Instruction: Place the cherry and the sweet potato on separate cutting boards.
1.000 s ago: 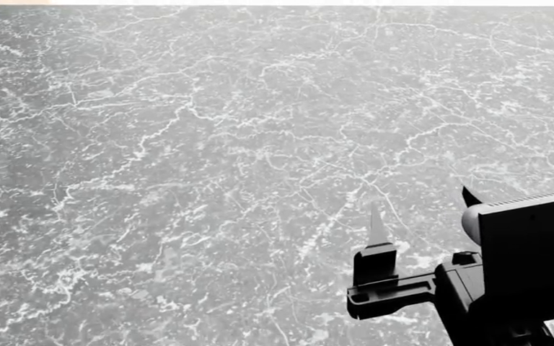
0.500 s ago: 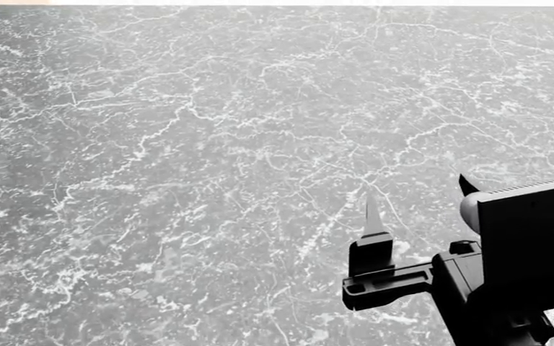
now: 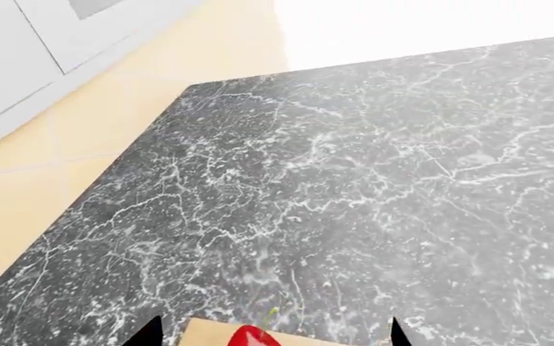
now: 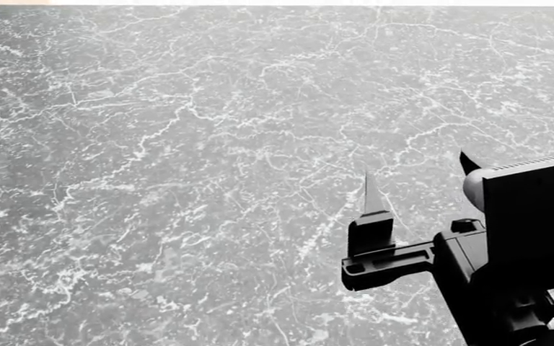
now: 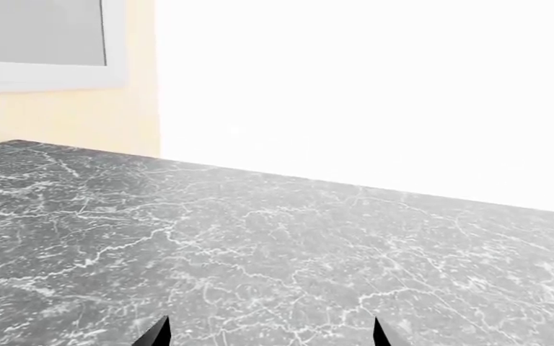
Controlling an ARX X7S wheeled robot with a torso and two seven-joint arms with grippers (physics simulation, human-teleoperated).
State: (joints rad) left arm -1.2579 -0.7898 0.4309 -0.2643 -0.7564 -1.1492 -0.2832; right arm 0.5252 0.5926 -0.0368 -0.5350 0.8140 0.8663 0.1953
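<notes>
Grey marble table (image 4: 181, 158) fills the head view, with the right gripper (image 4: 417, 184) above its near right part, fingers spread wide and holding nothing. Near the table corner, the left wrist view shows a board (image 3: 210, 336) edge with the cherry (image 3: 251, 336) on it, between the left gripper's (image 3: 272, 331) wide-apart tips.

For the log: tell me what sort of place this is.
Probably a simulated kitchen: a dark marble-look countertop, a pale yellow wall with a white-framed grey panel in it, and a cherry on a cutting board.
</notes>
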